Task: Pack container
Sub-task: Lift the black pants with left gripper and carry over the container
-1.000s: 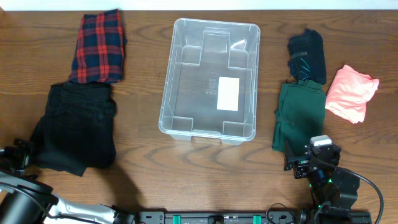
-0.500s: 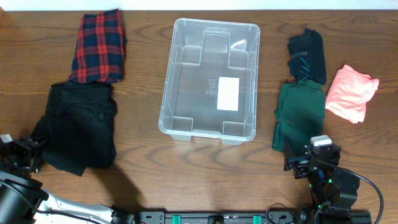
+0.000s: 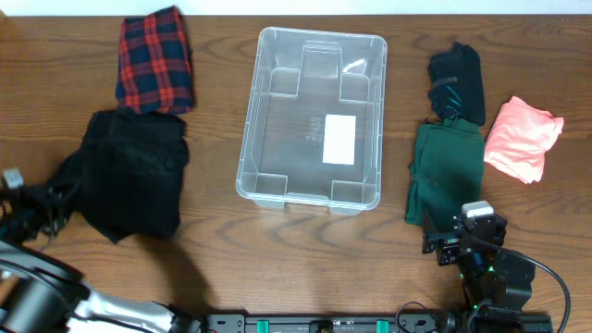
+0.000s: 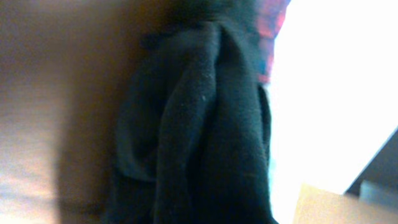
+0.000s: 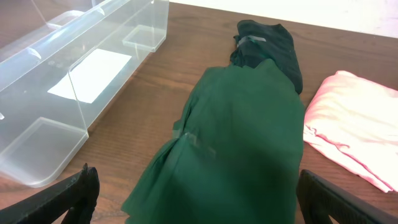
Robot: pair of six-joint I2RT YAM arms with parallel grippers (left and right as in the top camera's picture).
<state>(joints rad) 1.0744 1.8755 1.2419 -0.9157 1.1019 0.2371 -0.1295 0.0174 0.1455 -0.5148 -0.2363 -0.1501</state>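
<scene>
One wooden table (image 3: 213,245) carries everything. At its middle sits the clear container (image 3: 277,139), holding nothing but the white label (image 3: 339,139) on its bottom. Five garments lie outside it: black (image 3: 134,176) and plaid (image 3: 153,60) to the left; green (image 3: 449,171), pink (image 3: 523,139) and dark navy (image 3: 458,79) to the right. The left hand (image 3: 37,205) grips the black garment's edge and is lifting it. The right hand (image 5: 199,199) is spread wide apart near the green garment.

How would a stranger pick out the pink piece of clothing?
Find the clear plastic bin in the middle of the wooden table, then look to its right in the overhead view. Beyond the green garment and the dark garment lies the pink garment, farthest right and the only pale, bright piece.
</scene>
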